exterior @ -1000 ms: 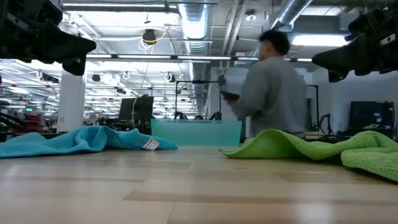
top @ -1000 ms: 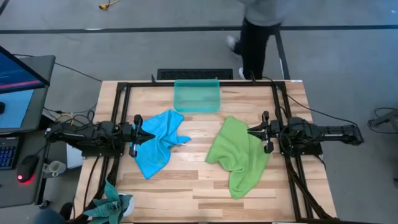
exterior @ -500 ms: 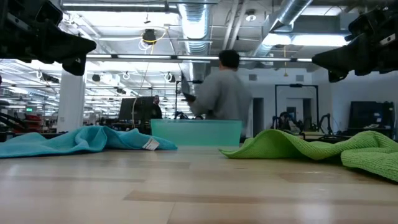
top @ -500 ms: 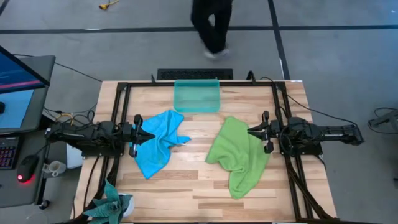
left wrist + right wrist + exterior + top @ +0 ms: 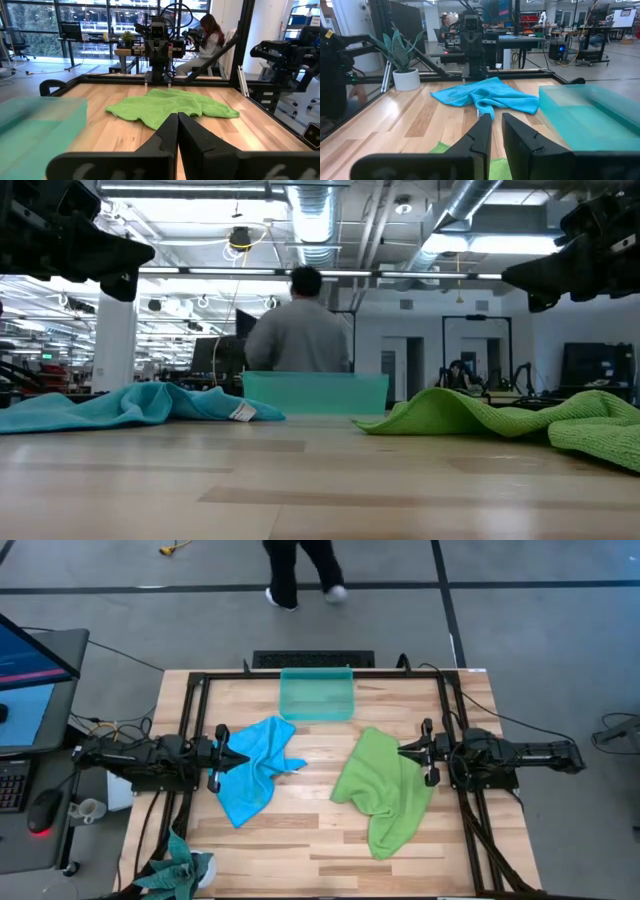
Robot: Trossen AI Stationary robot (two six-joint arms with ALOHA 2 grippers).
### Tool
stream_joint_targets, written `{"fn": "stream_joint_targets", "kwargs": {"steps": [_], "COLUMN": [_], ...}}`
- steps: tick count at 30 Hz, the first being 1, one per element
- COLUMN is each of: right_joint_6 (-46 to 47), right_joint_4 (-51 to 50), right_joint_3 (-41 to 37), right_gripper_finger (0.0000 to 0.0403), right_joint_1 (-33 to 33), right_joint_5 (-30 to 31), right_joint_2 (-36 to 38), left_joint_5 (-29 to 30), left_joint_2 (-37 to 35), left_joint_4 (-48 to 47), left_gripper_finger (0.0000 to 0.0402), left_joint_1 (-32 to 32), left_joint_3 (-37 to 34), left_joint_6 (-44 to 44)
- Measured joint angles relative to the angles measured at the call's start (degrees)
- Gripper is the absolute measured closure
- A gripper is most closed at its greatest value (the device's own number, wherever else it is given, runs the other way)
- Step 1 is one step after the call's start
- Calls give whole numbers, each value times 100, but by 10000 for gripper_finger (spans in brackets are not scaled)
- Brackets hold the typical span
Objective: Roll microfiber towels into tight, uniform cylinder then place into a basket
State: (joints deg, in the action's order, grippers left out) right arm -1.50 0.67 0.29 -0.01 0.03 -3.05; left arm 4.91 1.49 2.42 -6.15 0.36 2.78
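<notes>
A sky-blue towel (image 5: 255, 768) lies crumpled on the wooden table at the left. A lime green towel (image 5: 380, 790) lies crumpled at the right. The see-through teal basket (image 5: 317, 694) stands at the middle of the far edge. My left gripper (image 5: 243, 759) hovers level above the blue towel's left edge, shut (image 5: 177, 118), pointing at the green towel (image 5: 170, 105). My right gripper (image 5: 402, 750) hovers level above the green towel's right part. It has a narrow gap (image 5: 497, 120) with nothing in it and points at the blue towel (image 5: 485, 95). The low view shows both towels flat on the table, well below the grippers.
A black frame (image 5: 200, 675) runs around the table's edges. A potted plant (image 5: 180, 870) stands at the near left corner. A person (image 5: 300, 570) walks on the floor beyond the far edge. Bare wood lies between the towels and along the near edge.
Neither arm nor any thing on the table has moved. The person beyond the far edge has walked toward the left.
</notes>
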Motion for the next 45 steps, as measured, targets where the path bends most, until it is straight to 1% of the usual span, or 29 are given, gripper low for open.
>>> {"fn": "stream_joint_targets", "kwargs": {"steps": [33,35,39,45], "right_joint_6": [-10,-253,-1038,-1150], "right_joint_4": [0,0,0,0], "right_joint_3": [0,-2,0,-2], "right_gripper_finger": [333,333,333,333], "right_joint_1": [0,0,-60,-50], "right_joint_5": [0,0,4,4], "right_joint_2": [2,2,0,2], "left_joint_5": [1,2,0,2], "left_joint_2": [0,-1,-1,-1], "left_joint_4": [0,0,0,0], "left_gripper_finger": [401,401,401,401], "left_joint_1": [0,0,0,0], "left_joint_3": [0,0,0,2], "left_joint_6": [0,0,-2,0]}}
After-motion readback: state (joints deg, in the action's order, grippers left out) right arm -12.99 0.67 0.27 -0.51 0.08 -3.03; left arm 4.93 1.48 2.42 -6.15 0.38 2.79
